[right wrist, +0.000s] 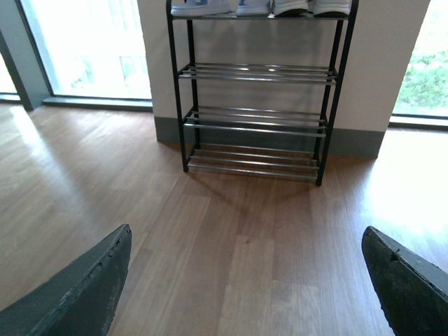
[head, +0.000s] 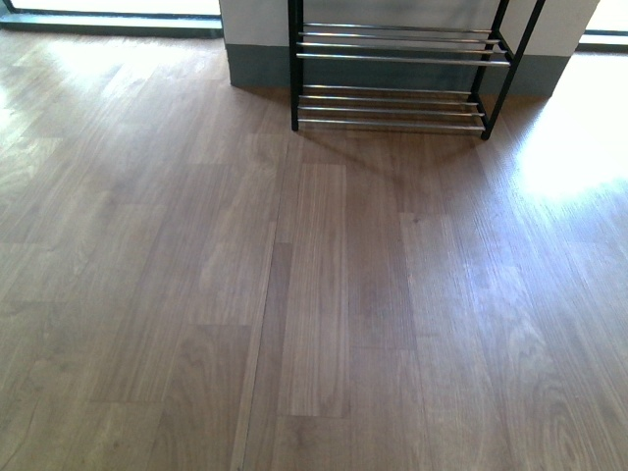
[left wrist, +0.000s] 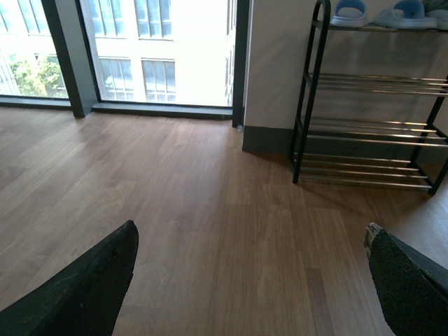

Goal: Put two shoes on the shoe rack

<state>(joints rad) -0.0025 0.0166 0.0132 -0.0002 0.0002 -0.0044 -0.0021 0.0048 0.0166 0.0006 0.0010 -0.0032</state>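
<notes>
One shoe rack (right wrist: 255, 91) against the white wall, four tiers visible in the right wrist view. Top tier: two pale blue slides (left wrist: 378, 12) and two white-soled shoes (right wrist: 311, 7), uppers cropped. Lower three tiers bare chrome bars. Left gripper (left wrist: 252, 280) and right gripper (right wrist: 245, 280): jaws spread wide, holding nothing. Wood-plank floor (head: 314, 294), large windows (left wrist: 161, 49), sun glare.

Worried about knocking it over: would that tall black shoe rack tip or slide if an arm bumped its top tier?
The shoe rack looks tall, with a thin frame and open bars, so probably light and fairly easy to tip. Footwear sits only on the top tier, making it likely top-heavy. On the smooth wood floor its feet may slide.
</notes>
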